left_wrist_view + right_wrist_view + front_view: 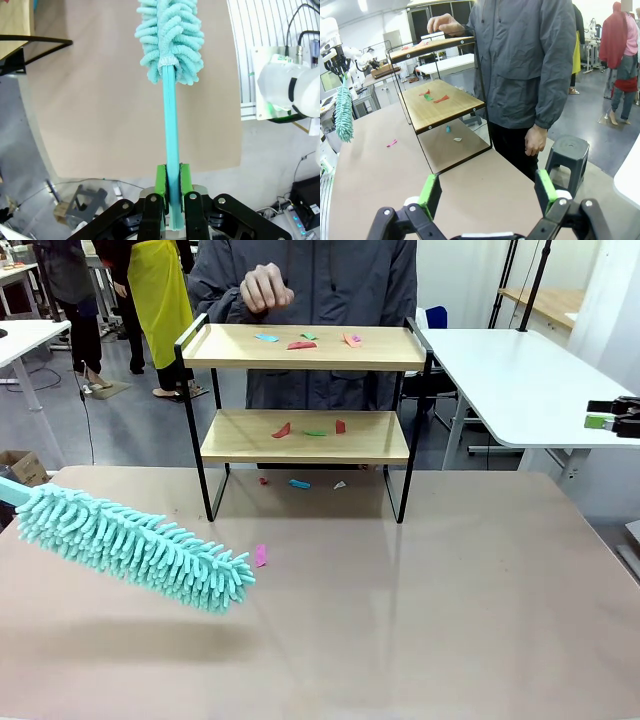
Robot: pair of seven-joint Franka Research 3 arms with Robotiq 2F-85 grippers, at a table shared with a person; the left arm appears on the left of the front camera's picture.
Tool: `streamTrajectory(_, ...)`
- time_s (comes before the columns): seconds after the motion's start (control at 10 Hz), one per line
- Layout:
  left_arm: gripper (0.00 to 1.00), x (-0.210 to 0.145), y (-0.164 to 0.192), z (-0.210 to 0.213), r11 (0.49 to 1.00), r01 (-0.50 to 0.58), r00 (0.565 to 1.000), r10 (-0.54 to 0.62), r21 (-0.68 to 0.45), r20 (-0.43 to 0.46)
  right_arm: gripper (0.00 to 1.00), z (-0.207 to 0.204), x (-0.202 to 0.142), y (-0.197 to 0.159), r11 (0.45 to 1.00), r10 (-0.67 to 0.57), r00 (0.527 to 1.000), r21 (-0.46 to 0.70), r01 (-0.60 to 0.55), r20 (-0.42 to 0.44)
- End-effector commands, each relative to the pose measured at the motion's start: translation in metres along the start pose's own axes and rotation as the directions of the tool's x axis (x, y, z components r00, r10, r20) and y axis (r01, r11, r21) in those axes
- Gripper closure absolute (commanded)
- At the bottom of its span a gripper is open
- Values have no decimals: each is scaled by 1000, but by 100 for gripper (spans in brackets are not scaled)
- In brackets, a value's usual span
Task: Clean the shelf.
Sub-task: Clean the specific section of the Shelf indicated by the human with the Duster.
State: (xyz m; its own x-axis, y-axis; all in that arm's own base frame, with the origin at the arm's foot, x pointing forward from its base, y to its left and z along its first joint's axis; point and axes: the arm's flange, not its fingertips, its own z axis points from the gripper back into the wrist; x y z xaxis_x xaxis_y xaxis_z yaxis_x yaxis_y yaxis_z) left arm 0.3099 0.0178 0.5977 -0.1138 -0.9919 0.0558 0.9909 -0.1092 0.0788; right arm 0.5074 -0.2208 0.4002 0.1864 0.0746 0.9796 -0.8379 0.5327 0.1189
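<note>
Front view: the shelf (385, 356) stands on the far half of the brown worktop (450, 620), just in front of a person in a grey jacket (340, 280). Its 2 light wooden boards sit in a thin black frame with raised side rails.

4 paper scraps lie on the top board: blue (267, 338), red (301, 344), green (309, 336) and pink (352, 340). The lower board carries 3: red (283, 430), green (315, 433) and red (340, 426). 3 more scraps lie on the worktop under the shelf: red (264, 480), blue (299, 483) and white (340, 484). The person's raised hand (265, 288) hovers above the top board, fingers bunched.

A turquoise duster (130, 545) slants in from the left edge, well short of the shelf. Its fluffy head is low over the worktop, with its shadow lying apart below it. 1 pink scrap (261, 555) lies just beside its tip.

Left wrist view: the left hand (172, 177) is clamped on the duster's flat turquoise handle (171, 125). Both green pads (161, 181) press its sides, and the head points away over the worktop.

Right wrist view: the right hand (487, 190) has its jaws wide apart with nothing between them, above the worktop's right side. It looks toward the shelf's side and the person's lowered hand (535, 142). A dark stool (567, 150) stands on the floor behind.

In the front view this right hand shows at the right edge, level with the lower board and well apart from the shelf.
</note>
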Motion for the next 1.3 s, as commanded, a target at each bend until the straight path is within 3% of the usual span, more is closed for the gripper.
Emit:
streamTrajectory(0.0,87,-2,-3,2,1000,17,1000,-17,1,19,0,-1,3,2,1000,6,1000,-4,-6,1)
streamTrajectory(1.1,87,0,0,0,1000,0,1000,0,0,0,0,-1,3,2,1000,6,1000,-4,-6,1)
streamTrajectory(1.2,87,13,4,23,999,-48,991,49,-7,124,0,-1,3,2,1000,6,1000,-4,-6,1)
